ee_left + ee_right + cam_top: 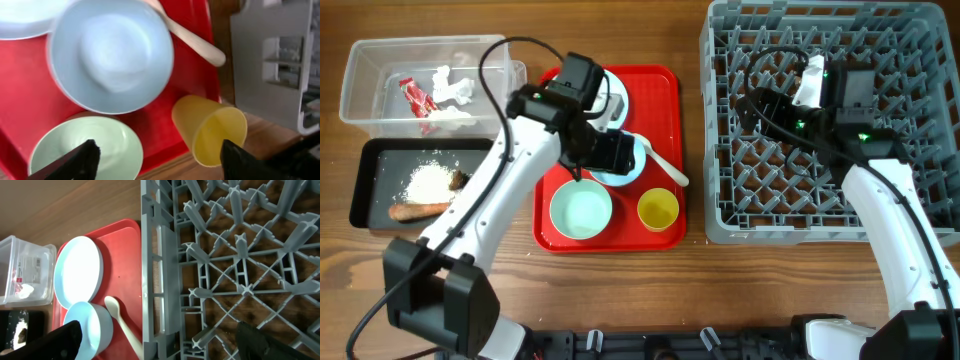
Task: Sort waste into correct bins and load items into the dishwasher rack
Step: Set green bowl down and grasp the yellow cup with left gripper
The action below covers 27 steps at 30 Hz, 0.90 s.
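No text, number, brand or sign can be read in any view. The red-and-white snack wrapper (418,97) in the clear tub (365,60) at the far left shows only red and white patches; any print on it is too small, crinkled and blurred to make out

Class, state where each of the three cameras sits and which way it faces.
Overhead: above the table, facing straight down; red tray, grey rack, left arm and right arm show.
Left wrist: over the tray, facing down at the yellow cup; open jaws at bottom edge.
Right wrist: over the rack's edge, facing down; open jaws in the bottom corners.
Shared: all show the white spoon.
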Each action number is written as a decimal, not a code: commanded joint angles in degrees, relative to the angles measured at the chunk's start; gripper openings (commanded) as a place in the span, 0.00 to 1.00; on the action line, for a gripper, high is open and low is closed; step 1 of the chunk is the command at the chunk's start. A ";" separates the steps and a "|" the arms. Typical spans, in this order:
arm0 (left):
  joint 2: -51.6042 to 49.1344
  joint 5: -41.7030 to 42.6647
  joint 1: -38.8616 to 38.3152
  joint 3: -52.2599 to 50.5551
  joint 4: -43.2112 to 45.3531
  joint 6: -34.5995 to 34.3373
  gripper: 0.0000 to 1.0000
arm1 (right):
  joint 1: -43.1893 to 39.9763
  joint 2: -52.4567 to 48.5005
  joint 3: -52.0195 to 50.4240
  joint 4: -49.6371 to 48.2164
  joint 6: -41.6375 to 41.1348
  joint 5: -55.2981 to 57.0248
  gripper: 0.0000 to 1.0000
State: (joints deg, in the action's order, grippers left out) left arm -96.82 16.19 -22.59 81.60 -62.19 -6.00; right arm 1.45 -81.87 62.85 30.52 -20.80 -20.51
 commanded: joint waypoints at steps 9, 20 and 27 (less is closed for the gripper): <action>-11.74 -4.52 -8.81 -0.07 -0.39 -4.09 0.31 | -0.02 -0.33 0.44 0.00 -0.20 0.63 1.00; -11.74 -4.48 -12.02 -2.32 1.75 -5.20 0.04 | -0.02 -0.33 0.44 0.02 -0.22 1.44 1.00; -9.03 17.00 -1.46 8.13 0.07 -4.72 0.04 | -0.02 -0.33 0.44 -7.08 -3.58 -16.37 1.00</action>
State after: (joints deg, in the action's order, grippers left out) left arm -108.05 19.73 -30.09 84.33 -62.50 -11.05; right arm 1.45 -81.87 62.85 27.66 -23.35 -24.80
